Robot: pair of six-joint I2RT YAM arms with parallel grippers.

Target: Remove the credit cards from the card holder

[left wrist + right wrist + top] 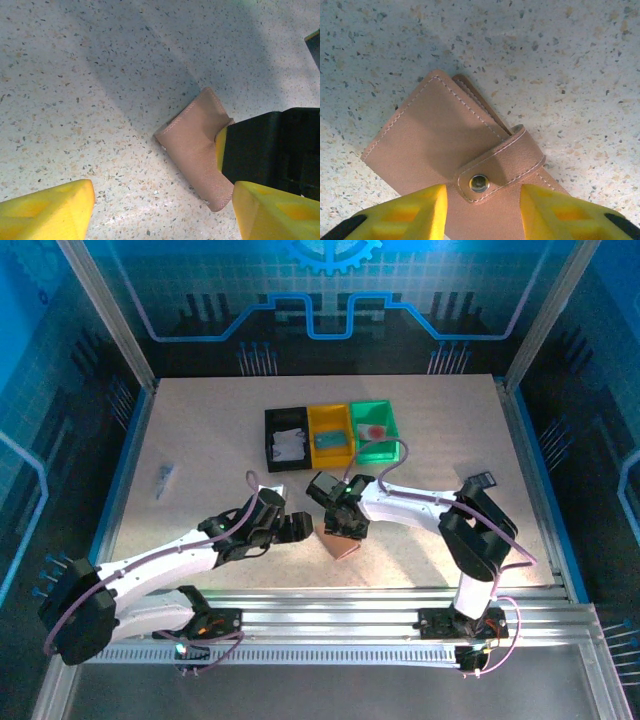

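Opening step: holder (pixel 435 140) snapped shut; right jaws straddle its tab (pixel 502 165), grip unclear; left jaws spread; unsnap next

Black bin (pixel 268 440), yellow bin (pixel 322 420), green bin (pixel 380 452) in a touching row, middle of speckled desk (pixel 200 420) near far edge. Small grey item (pixel 164 481) near left edge, well apart.
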